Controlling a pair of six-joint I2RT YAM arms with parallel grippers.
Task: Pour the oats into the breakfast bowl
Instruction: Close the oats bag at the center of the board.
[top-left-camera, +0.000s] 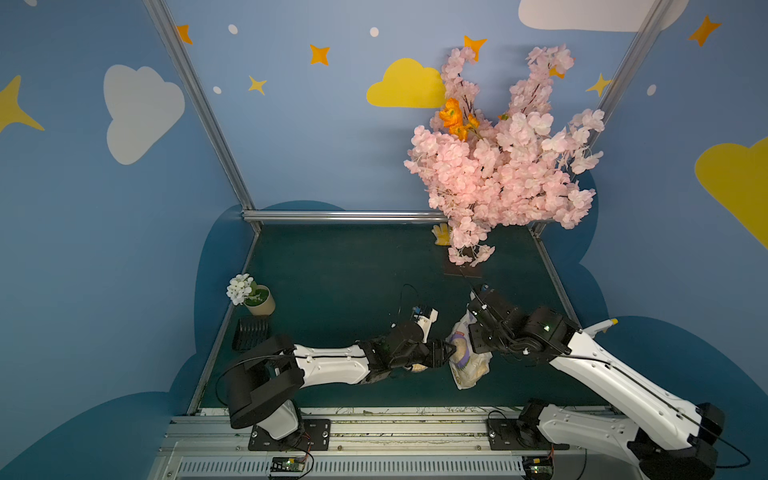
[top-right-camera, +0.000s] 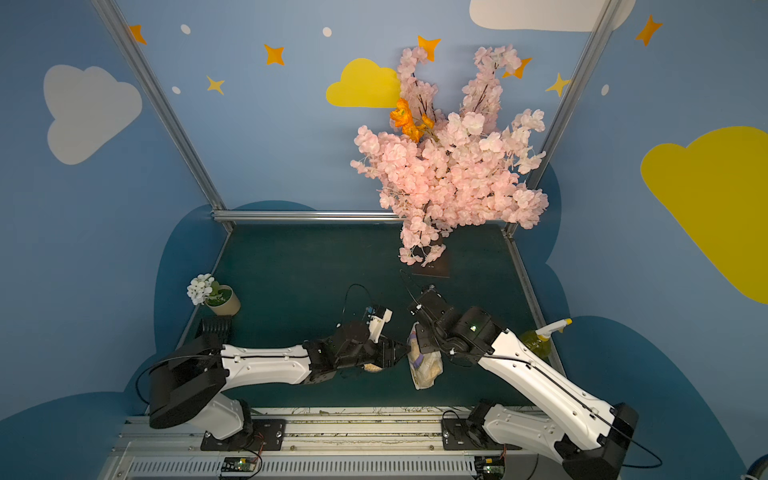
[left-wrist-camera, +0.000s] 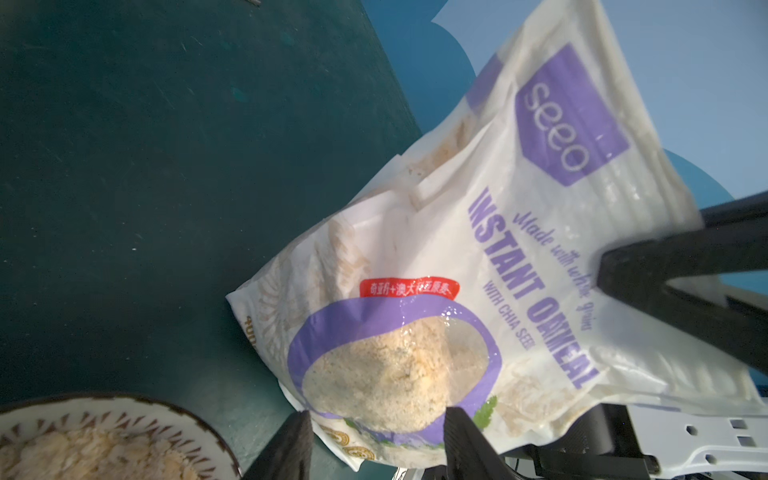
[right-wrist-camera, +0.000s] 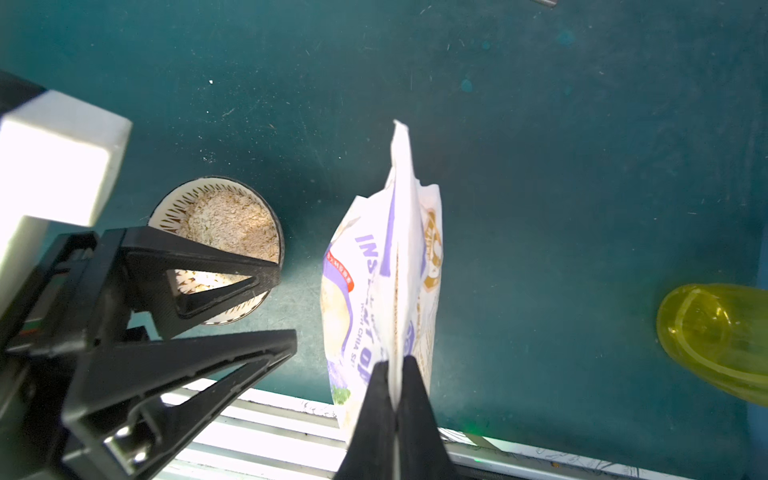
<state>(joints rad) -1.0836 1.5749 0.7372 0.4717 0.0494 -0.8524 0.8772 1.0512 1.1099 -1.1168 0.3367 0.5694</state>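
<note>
Pinching the top edge of the oats bag (right-wrist-camera: 411, 232), the right gripper (right-wrist-camera: 395, 365) has its fingers clenched on the plastic, and the bag hangs from that grip with its long axis running roughly from 12 to 6 o'clock in a top view (top-left-camera: 467, 361). Whether its lower corner touches the surface (top-left-camera: 353, 270) I cannot tell. The breakfast bowl (right-wrist-camera: 164, 218) sits just beside the bag at about its 9 o'clock, and a heap of oats (right-wrist-camera: 232, 224) lies in it, so the pour looks largely done. The left gripper (right-wrist-camera: 286, 311) is spread and grasps nothing. It reaches over the bowl with its tips pointing at 3 o'clock toward the bag's printed face, near it but apart. That arm is nearer the bowl, and its fingers overhang the rim, so any further tipping toward 9 o'clock would likely meet them first. A yellow spray bottle (right-wrist-camera: 715, 332) stands well apart at the bag's 3 o'clock; the flower pot (top-left-camera: 259, 301) and black rack (top-left-camera: 251, 332) lie far off at 9 o'clock.
</note>
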